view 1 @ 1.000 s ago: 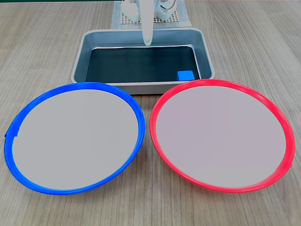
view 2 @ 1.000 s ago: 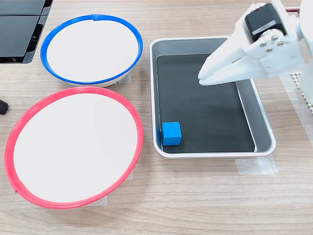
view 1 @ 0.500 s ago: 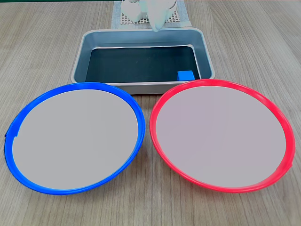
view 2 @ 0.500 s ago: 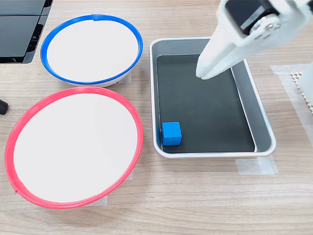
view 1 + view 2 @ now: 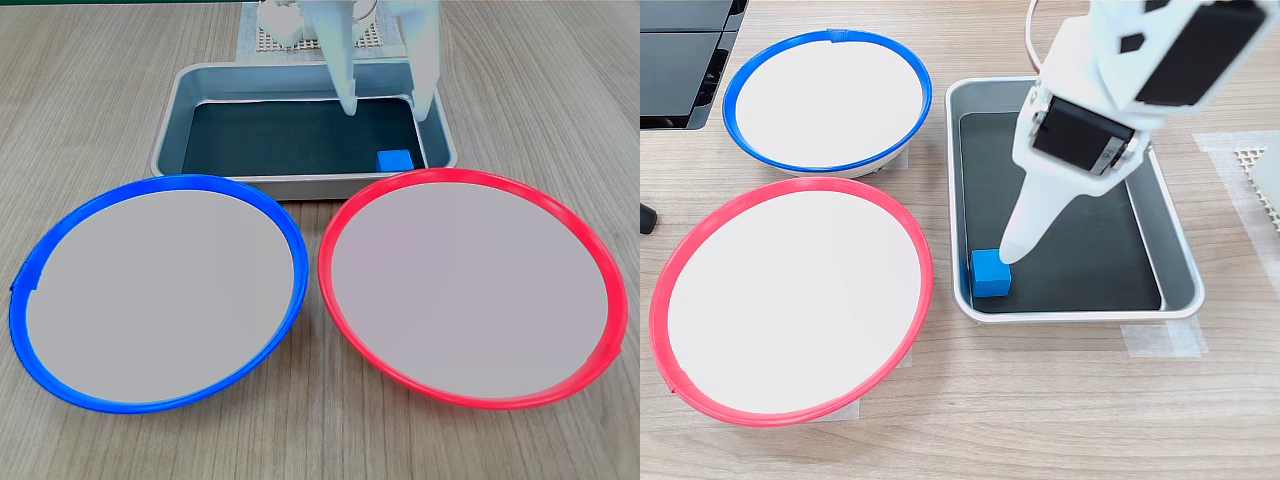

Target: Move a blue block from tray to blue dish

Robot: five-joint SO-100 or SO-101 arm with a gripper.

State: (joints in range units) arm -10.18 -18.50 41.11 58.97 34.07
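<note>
The blue block (image 5: 395,160) (image 5: 991,273) lies in a corner of the tray (image 5: 300,186) (image 5: 1070,316), on its black bottom, at the end nearest the red-rimmed dish. My gripper (image 5: 385,108) hangs open just above the block, its two white fingers spread to either side of it in the first exterior view. In the second exterior view only one fingertip (image 5: 1012,252) shows, close to the block's upper edge. Nothing is held. The blue dish (image 5: 160,181) (image 5: 830,37) sits empty beside the tray.
A red-rimmed dish (image 5: 470,175) (image 5: 790,185) of the same size lies empty next to the blue one. A white mesh mat (image 5: 268,40) (image 5: 1258,170) lies behind the tray under the arm's base. A black object (image 5: 680,60) fills the second exterior view's top left corner.
The gripper has swung from the tray's far end over to the block's corner, come down, and gone from fingers together to fingers apart. The block and dishes have not moved.
</note>
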